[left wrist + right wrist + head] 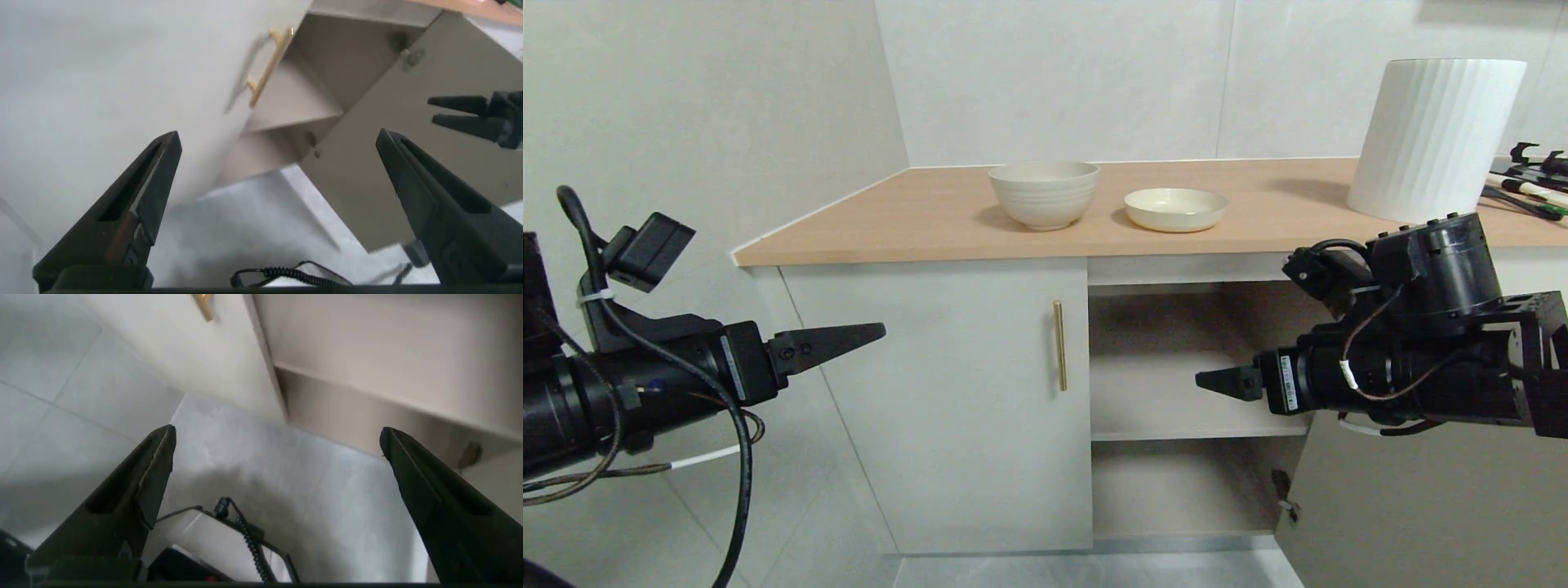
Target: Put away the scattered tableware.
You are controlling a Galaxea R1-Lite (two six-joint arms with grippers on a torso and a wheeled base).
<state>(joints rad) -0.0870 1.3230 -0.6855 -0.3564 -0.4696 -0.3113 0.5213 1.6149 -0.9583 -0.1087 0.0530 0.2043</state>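
Currently left pincer (pixel 278 139) and right pincer (pixel 278 431) gape empty below the worktop (pixel 915 220); rising, either could hit its edge.

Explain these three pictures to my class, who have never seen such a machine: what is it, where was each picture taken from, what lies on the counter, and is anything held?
This is a robot with two arms, each ending in a two-fingered grasping tool. The wide picture comes from a camera on its head, looking forward and down: the left tool is on the left, the right tool on the right. The other two come from cameras on the wrists, each looking out between its own tool's fingers. Both tools are open and hold nothing. On the wooden counter stand a deep bowl and, beside it, a shallow dish, with a tall white ribbed container farther right. Below, the cupboard's right door is open, showing a shelf.
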